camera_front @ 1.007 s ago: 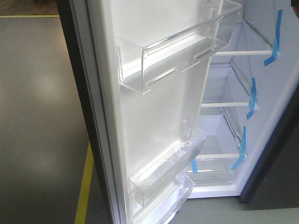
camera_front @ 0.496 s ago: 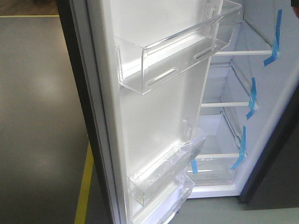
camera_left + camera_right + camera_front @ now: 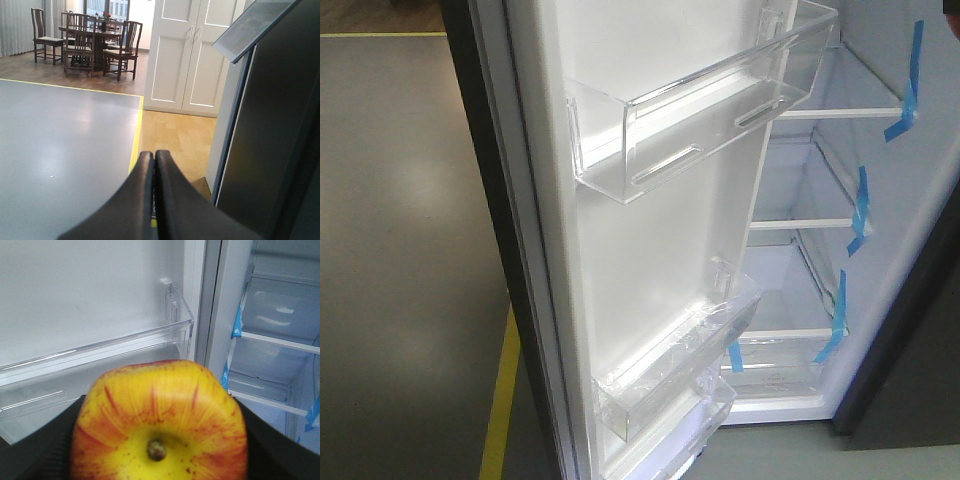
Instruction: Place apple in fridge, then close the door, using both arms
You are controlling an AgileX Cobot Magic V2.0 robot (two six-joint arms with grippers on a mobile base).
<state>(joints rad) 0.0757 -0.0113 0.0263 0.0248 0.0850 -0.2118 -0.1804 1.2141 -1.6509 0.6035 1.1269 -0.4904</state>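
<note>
Apple (image 3: 159,425) is clamped in the right gripper (image 3: 160,452), stem toward the camera. It is held before a clear bin (image 3: 100,365) on the open door (image 3: 650,230), apparently still outside the fridge (image 3: 800,280), whose white shelves show just beside. Left gripper (image 3: 154,157) is pressed together, empty, above the grey floor (image 3: 60,150).

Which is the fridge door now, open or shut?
Open: the door shows its white inner face and clear bins, with the fridge interior exposed beside it.

Red-streaked yellow apple (image 3: 160,425), white-lined fridge (image 3: 790,190) with blue tape strips (image 3: 861,205), grey floor (image 3: 410,250) edged yellow.
</note>
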